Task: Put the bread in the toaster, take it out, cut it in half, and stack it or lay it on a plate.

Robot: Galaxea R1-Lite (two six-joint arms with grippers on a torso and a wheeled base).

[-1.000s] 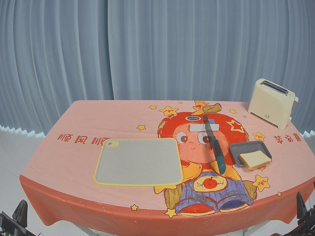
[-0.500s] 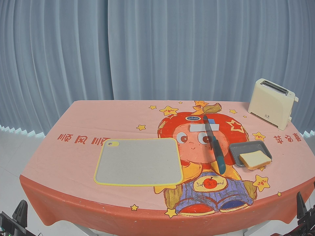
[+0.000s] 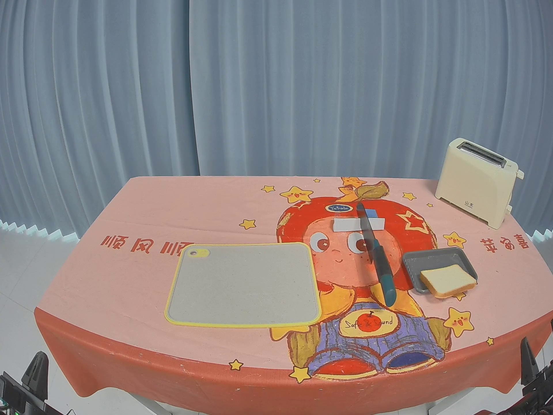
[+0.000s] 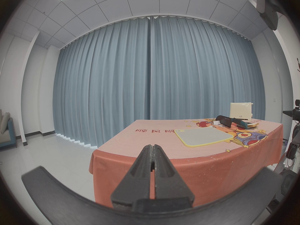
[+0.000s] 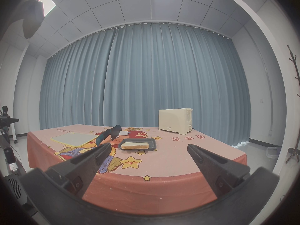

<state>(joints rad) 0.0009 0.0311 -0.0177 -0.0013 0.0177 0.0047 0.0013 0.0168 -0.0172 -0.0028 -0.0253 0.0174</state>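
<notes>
Lying flat in the grey tray (image 3: pixel 429 257) on the tabletop's (image 3: pixel 144 220) right side, the bread (image 3: pixel 448 280) is untouched, so I judge the first step, loading the toaster (image 3: pixel 477 183) behind it, not yet begun. The right end effector (image 5: pixel 148 147), spread wide off the near edge, should reach for the slice. The left end effector (image 4: pixel 152 147) is closed and empty.

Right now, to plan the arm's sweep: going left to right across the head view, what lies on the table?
cutting board → knife → grey tray holding the bread → toaster
</notes>
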